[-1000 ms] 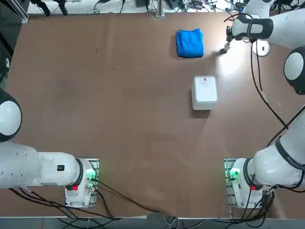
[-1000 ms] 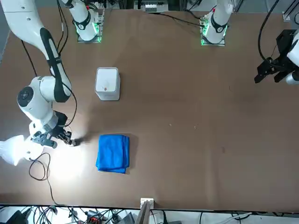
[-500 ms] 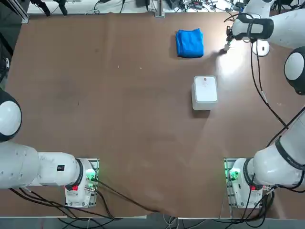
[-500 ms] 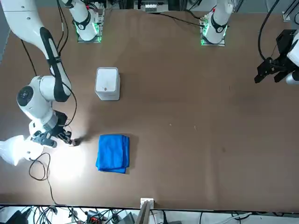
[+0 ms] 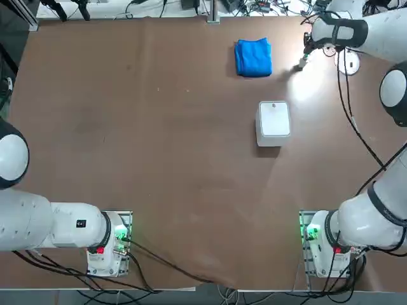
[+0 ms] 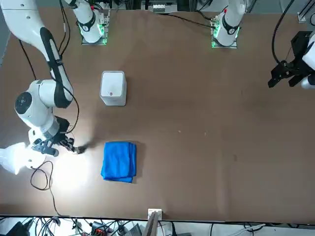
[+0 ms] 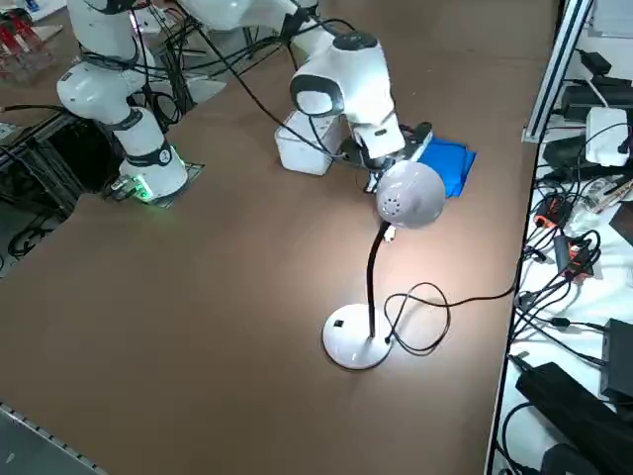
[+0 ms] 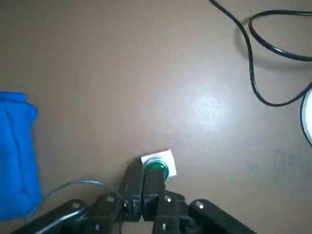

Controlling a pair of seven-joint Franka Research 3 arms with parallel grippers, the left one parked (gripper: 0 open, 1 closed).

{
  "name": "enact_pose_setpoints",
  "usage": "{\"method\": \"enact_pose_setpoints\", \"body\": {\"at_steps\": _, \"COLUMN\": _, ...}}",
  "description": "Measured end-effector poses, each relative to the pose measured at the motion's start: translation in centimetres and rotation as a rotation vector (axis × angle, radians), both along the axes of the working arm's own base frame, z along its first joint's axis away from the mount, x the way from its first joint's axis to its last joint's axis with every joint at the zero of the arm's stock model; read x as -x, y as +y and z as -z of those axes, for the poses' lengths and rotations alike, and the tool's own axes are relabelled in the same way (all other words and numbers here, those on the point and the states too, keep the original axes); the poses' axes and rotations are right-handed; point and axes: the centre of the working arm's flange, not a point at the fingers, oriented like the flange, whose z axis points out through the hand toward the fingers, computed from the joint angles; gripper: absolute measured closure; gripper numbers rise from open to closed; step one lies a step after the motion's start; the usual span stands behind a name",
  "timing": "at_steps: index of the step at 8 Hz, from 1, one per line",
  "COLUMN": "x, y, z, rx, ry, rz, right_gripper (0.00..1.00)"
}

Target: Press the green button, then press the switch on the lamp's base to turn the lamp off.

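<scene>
The green button (image 8: 157, 165), a small whitish stub with a green cap, stands on the brown tabletop (image 5: 159, 140) between the blue cloth (image 5: 253, 57) and the lamp's base (image 7: 354, 341), nearer the cloth side of the lit patch. In the wrist view it sits directly at the tips of the right gripper (image 8: 143, 176), whose two dark fingers (image 8: 133, 181) are pressed together with no gap and hold nothing; the tips hover well above the button, without contact with the cap. From overhead, the right gripper (image 5: 306, 51) hangs just beside the button (image 5: 301, 63), with the cloth close on one side and the white disc base (image 5: 348, 62) on the other. The lamp (image 7: 407, 196) shines, its black neck rising from the base and its black cable (image 7: 435, 317) looping beside it. The white rounded box (image 5: 273, 122) stands well apart from the button.
</scene>
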Motion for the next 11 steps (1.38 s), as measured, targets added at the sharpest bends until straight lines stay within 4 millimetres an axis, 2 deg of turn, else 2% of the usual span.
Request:
{"method": "enact_pose_setpoints", "body": {"at_steps": 2, "x": -0.8, "y": -0.3, "z": -4.6, "rx": 0.004, "ry": 0.058, "rz": 0.003, "right_gripper": 0.99}}
{"method": "enact_pose_setpoints", "body": {"at_steps": 3, "x": -0.5, "y": -0.6, "z": -6.4, "rx": 0.008, "ry": 0.088, "rz": 0.004, "right_gripper": 0.99}}
{"method": "enact_pose_setpoints", "body": {"at_steps": 4, "x": 0.3, "y": -1.2, "z": -7.6, "rx": 0.016, "ry": 0.138, "rz": 0.009, "right_gripper": 0.99}}
{"method": "enact_pose_setpoints", "body": {"at_steps": 5, "x": 1.4, "y": -2.8, "z": -8.3, "rx": 0.024, "ry": 0.192, "rz": 0.008, "right_gripper": 0.99}}
{"method": "enact_pose_setpoints", "body": {"at_steps": 8, "x": 5.9, "y": -11.0, "z": -8.5, "rx": 0.023, "ry": 0.244, "rz": -0.014, "right_gripper": 0.99}}
{"method": "enact_pose_setpoints", "body": {"at_steps": 9, "x": 7.8, "y": -12.8, "z": -7.8, "rx": 0.024, "ry": 0.230, "rz": -0.015, "right_gripper": 0.99}}
{"method": "enact_pose_setpoints", "body": {"at_steps": 11, "x": 11.2, "y": -15.0, "z": -5.4, "rx": 0.033, "ry": 0.179, "rz": -0.007, "right_gripper": 0.99}}
